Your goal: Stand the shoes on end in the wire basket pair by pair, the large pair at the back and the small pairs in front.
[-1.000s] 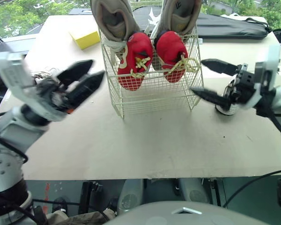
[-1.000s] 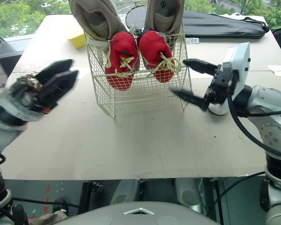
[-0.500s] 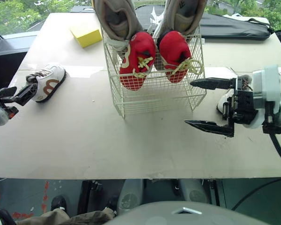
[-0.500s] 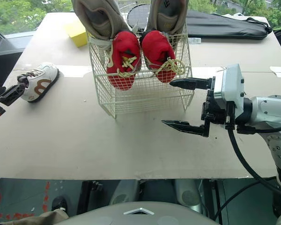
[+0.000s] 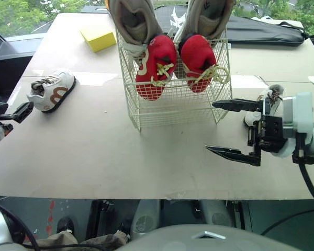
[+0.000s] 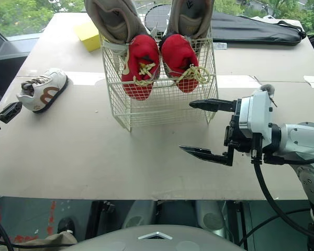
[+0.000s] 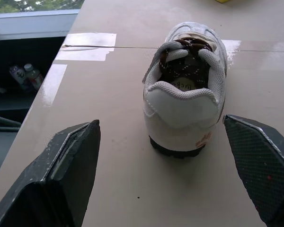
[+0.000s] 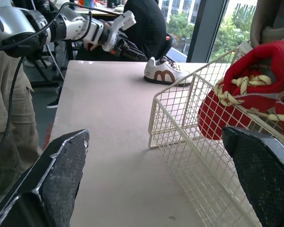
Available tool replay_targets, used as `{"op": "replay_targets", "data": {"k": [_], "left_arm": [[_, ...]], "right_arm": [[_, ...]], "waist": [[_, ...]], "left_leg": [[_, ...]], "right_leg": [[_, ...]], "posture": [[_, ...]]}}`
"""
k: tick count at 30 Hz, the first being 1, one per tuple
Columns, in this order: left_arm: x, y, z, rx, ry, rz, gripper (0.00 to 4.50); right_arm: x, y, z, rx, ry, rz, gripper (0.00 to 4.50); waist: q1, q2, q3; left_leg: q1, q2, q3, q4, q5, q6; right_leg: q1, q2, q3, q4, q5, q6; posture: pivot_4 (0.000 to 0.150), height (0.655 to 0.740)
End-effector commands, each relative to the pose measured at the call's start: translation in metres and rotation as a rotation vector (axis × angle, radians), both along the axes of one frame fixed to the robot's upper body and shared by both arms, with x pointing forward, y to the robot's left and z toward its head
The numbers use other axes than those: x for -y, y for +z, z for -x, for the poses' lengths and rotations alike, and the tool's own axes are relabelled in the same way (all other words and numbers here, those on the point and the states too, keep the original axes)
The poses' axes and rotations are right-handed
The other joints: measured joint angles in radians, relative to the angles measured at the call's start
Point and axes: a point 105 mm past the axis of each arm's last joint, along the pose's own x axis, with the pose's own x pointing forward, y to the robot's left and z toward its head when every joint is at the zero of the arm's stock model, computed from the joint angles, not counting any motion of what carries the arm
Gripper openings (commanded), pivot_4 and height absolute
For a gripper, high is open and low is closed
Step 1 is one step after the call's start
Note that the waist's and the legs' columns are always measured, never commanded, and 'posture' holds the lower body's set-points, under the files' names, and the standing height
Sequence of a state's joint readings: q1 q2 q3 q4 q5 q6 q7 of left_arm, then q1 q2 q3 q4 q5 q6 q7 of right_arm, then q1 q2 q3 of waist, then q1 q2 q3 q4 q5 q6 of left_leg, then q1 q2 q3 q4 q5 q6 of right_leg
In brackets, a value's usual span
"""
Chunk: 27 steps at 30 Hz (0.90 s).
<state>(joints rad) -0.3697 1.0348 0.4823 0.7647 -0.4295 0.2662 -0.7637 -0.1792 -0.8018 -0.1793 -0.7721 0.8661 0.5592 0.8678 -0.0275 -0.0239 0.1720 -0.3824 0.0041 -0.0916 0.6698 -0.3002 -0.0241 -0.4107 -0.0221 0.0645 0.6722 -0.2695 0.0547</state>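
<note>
Table [image 5: 94, 157] holds the wire basket [image 5: 174, 107], just beyond the right gripper [image 5: 234, 129], whose jaws gape wide and empty. Inside, the grey pair [image 5: 132, 21] stands on end at the back, the red pair [image 5: 159, 65] in front. One white shoe [image 7: 185, 106] lies just ahead of the left gripper [image 5: 20, 111], heel toward its released jaws, untouched. A second white shoe [image 5: 266, 98] sits partly hidden behind the right gripper.

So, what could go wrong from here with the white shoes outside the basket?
1. The open left gripper faces the rounded heel of the white shoe; a grasp there may slip.
2. The open right gripper hangs close to the wire basket; it might snag the mesh and shake the red shoes.
3. The other white shoe sits behind that gripper, awkward to reach.
</note>
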Motion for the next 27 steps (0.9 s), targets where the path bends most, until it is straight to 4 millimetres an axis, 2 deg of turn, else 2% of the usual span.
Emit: {"op": "replay_targets", "data": {"k": [1, 3, 5, 6, 8, 9, 10, 11, 13, 16, 17, 20, 22, 24, 27], "left_arm": [[0.010, -0.001, -0.014, 0.019, -0.073, 0.007, 4.50], [0.013, -0.006, -0.018, -0.008, -0.099, -0.008, 4.50], [0.007, -0.007, -0.020, -0.005, -0.062, -0.010, 4.50], [0.005, -0.008, -0.021, -0.015, -0.048, -0.027, 4.26], [0.004, -0.015, -0.020, -0.052, -0.051, -0.047, 3.67], [0.002, -0.017, -0.020, -0.064, -0.041, -0.064, 3.08], [0.002, -0.017, -0.020, -0.063, -0.038, -0.065, 2.81], [0.002, -0.017, -0.021, -0.057, -0.035, -0.068, 2.28], [0.002, -0.016, -0.022, -0.045, -0.036, -0.069, 1.53], [0.002, -0.004, -0.026, 0.033, -0.027, -0.069, 0.31], [0.002, 0.002, -0.026, 0.069, -0.017, -0.065, 0.12], [0.007, 0.065, -0.026, 0.396, -0.049, -0.046, 0.12], [0.017, 0.099, -0.025, 0.526, -0.095, -0.040, 0.12], [0.040, 0.130, -0.022, 0.629, -0.208, -0.052, 0.12], [0.080, 0.184, -0.018, 0.746, -0.398, -0.121, 0.12]], "right_arm": [[-0.001, 0.014, 0.009, 0.069, 0.016, 0.001, 4.47], [-0.001, 0.015, 0.009, 0.070, 0.012, 0.010, 4.47], [-0.002, 0.016, 0.009, 0.069, 0.007, 0.014, 4.47], [-0.002, 0.017, 0.010, 0.067, 0.004, 0.014, 4.49], [-0.002, 0.016, 0.009, 0.058, -0.004, 0.022, 4.50], [-0.001, 0.015, 0.009, 0.048, -0.013, 0.025, 4.50], [-0.001, 0.014, 0.008, 0.038, -0.017, 0.028, 4.50], [0.000, 0.013, 0.008, 0.029, -0.018, 0.029, 4.50], [0.001, 0.013, 0.008, 0.021, -0.018, 0.030, 4.50], [0.002, 0.011, 0.003, 0.009, -0.037, 0.025, 4.50], [0.003, 0.010, 0.002, 0.002, -0.043, 0.024, 4.50], [0.012, 0.021, -0.012, -0.024, -0.135, -0.057, 4.50], [0.022, 0.028, -0.022, 0.038, -0.228, -0.053, 4.50], [0.029, 0.028, -0.027, -0.001, -0.264, -0.037, 4.50], [0.041, 0.042, -0.035, -0.047, -0.258, -0.095, 4.50]], "waist": [[-0.001, 0.000, 0.000], [-0.004, 0.000, 0.000], [-0.008, 0.000, 0.000], [-0.008, 0.000, 0.000], [-0.009, 0.000, 0.000], [-0.010, 0.000, 0.000], [-0.010, 0.000, 0.000], [-0.009, 0.000, 0.000], [-0.009, 0.000, 0.000], [-0.011, 0.000, 0.000], [-0.011, 0.000, 0.000], [-0.010, -0.003, 0.000], [-0.010, -0.007, 0.000], [-0.009, -0.007, 0.000], [-0.007, -0.007, 0.000]], "left_leg": [[0.000, 0.000, 0.000, 0.000, 0.000, 0.000], [0.000, 0.000, 0.000, 0.000, 0.000, 0.000], [0.000, 0.000, 0.000, 0.001, 0.000, 0.000], [0.000, 0.000, 0.000, 0.001, 0.000, 0.000], [0.001, 0.000, -0.001, 0.001, 0.000, 0.000], [0.001, 0.000, -0.001, 0.002, 0.000, 0.000], [0.001, 0.000, -0.001, 0.002, 0.000, 0.000], [0.001, 0.000, 0.000, 0.002, 0.000, 0.000], [0.001, 0.000, 0.000, 0.003, 0.000, 0.000], [0.001, 0.000, 0.000, 0.003, 0.000, 0.000], [0.000, 0.000, -0.001, 0.003, 0.000, 0.000], [0.000, 0.001, -0.001, 0.003, 0.000, 0.000], [-0.002, 0.002, -0.003, 0.006, 0.000, 0.000], [-0.008, 0.003, -0.007, 0.010, 0.000, 0.000], [-0.010, 0.002, -0.008, 0.012, 0.002, -0.003]], "right_leg": [[0.000, 0.001, 0.000, 0.000, 0.000, 0.000], [0.000, 0.001, 0.000, 0.001, 0.000, 0.000], [0.000, 0.001, 0.000, 0.002, 0.000, 0.000], [0.000, 0.001, 0.000, 0.002, 0.000, 0.000], [0.000, 0.001, 0.000, 0.004, 0.000, 0.000], [0.000, 0.001, 0.000, 0.005, 0.000, 0.000], [0.000, 0.001, 0.000, 0.005, 0.000, 0.000], [0.000, 0.001, 0.000, 0.005, 0.000, 0.000], [0.000, 0.001, 0.000, 0.005, 0.000, 0.000], [0.000, 0.001, 0.000, 0.005, 0.000, 0.000], [0.000, 0.001, 0.000, 0.006, 0.000, 0.000], [0.000, 0.001, 0.000, 0.006, 0.000, 0.000], [-0.001, 0.001, -0.002, 0.006, 0.000, 0.000], [-0.003, 0.000, -0.006, 0.006, 0.000, 0.000], [-0.003, -0.003, -0.009, 0.006, 0.000, 0.000]], "posture": [[0.150, 0.7400], [0.150, 0.7400], [0.150, 0.7400], [0.150, 0.7400], [0.150, 0.7400], [0.150, 0.7400], [0.150, 0.7400], [0.150, 0.7400], [0.150, 0.7400], [0.150, 0.7400], [0.150, 0.7400], [0.150, 0.7400], [0.150, 0.7400], [0.150, 0.7400], [0.150, 0.7400]]}}
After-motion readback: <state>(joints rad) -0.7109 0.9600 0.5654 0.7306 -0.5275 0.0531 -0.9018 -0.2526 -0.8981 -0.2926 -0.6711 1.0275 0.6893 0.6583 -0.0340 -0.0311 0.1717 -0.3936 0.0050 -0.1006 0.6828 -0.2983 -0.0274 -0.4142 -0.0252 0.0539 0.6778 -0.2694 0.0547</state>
